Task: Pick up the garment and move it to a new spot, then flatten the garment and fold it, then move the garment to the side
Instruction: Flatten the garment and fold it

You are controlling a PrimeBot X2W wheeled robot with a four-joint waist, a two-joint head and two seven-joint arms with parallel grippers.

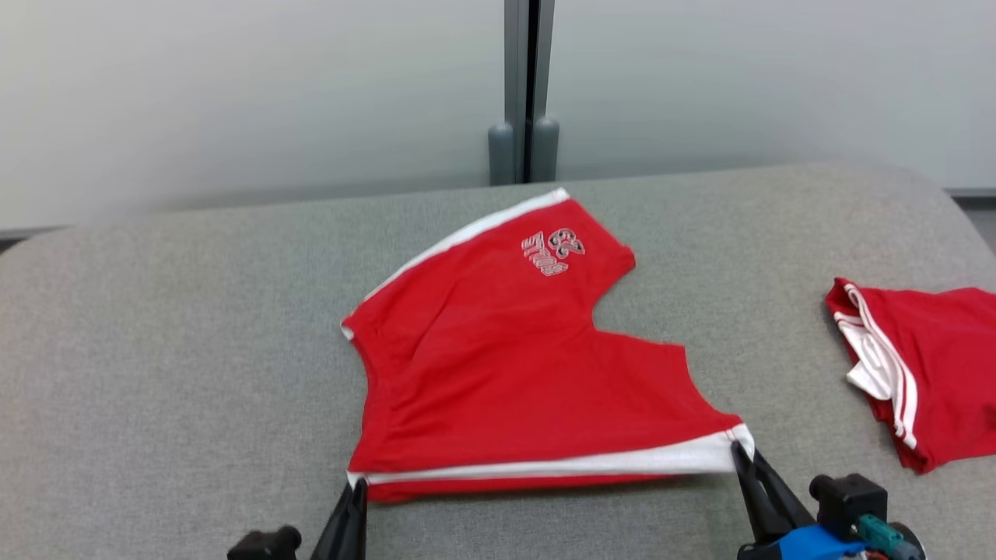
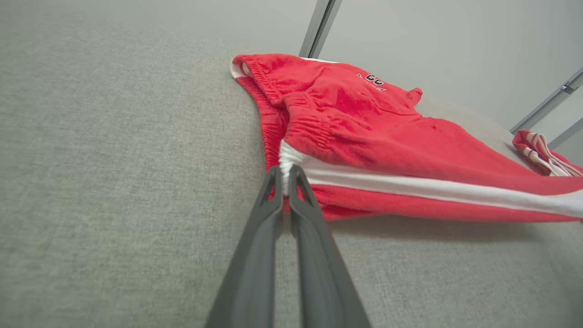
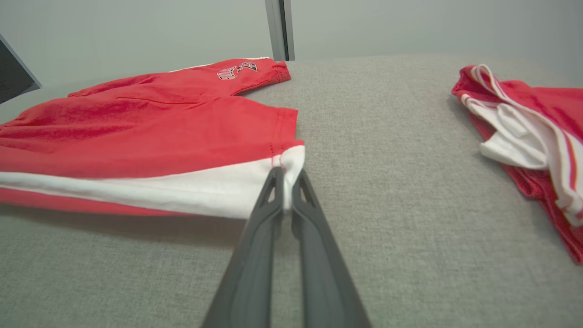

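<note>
- Garment (image 1: 506, 358): red shorts with a white side stripe (image 1: 560, 465), sitting mid-tabletop (image 1: 156, 350). They're mostly flat, with the near edge lifted a little off the grey cloth.
- Left pincer (image 1: 356, 488) is at 7 o'clock of the shorts, clenched on the corner where the stripe meets the gathered waistband (image 2: 309, 132).
- Right pincer (image 1: 738, 451) is at 5 o'clock, clenched on the white hem corner of the near leg.
- Handling, my guess: light, soft knit with zero stiffness. It'll sag between my two grips and drag on the fuzzy cover rather than slide.
- The elastic end is bunched thick, so that bite looks solid. The hem bite is thin, just the corner tip, and I reckon it could slip if I yank.
- I'd keep hold of these two corners, since they stretch the stripe edge taut.
- A second red garment (image 1: 926, 365) lies at 3 o'clock, well apart, so I'll keep clear of that.
</note>
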